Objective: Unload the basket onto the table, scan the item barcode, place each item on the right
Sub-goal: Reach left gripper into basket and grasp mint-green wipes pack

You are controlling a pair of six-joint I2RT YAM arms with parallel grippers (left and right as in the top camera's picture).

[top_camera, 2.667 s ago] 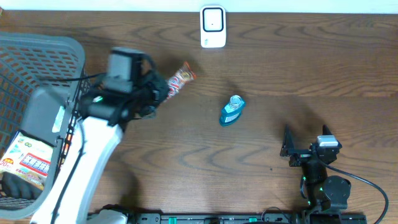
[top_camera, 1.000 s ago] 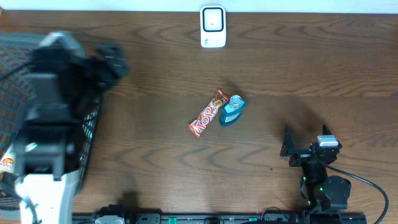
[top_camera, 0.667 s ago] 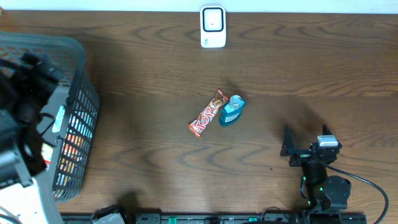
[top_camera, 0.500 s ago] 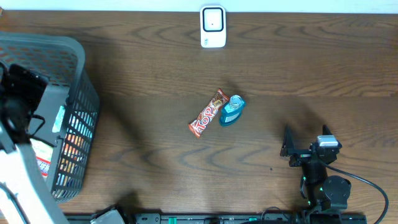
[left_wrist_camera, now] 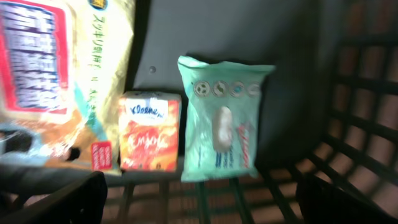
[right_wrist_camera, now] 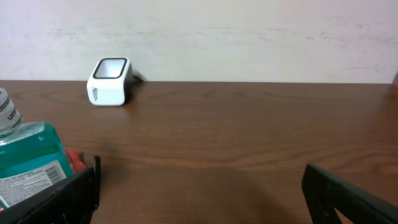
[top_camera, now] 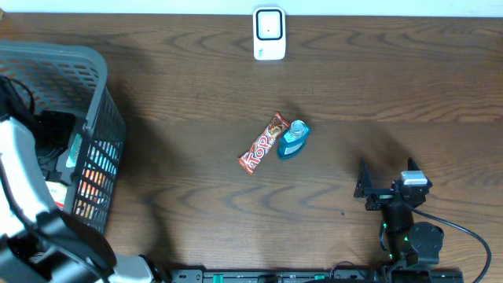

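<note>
Close to the front edge of the bench point(top_camera: 196, 228), on the right, the right pincer point(right_wrist_camera: 199, 190) is held well above the bench with its jaws spread wide and nothing between them. On the left, the left arm point(top_camera: 23, 196) reaches down into a grey basket point(top_camera: 98, 94). The left pincer point(left_wrist_camera: 199, 190) is also fully open and holds nothing. It hangs just over a green packet point(left_wrist_camera: 221, 124), with an orange box point(left_wrist_camera: 149, 130) beside that and a big printed bag point(left_wrist_camera: 56, 62) further over, all lying on the basket floor.

Mid-bench lies the candy bar point(top_camera: 263, 143), flat and slanted, its upper end touching or just beside a blue bottle point(top_camera: 293, 139) standing upright. Both are well apart from either pincer. At the far edge, by the wall, stands the white scanner point(top_camera: 269, 34), well apart from the candy bar.
</note>
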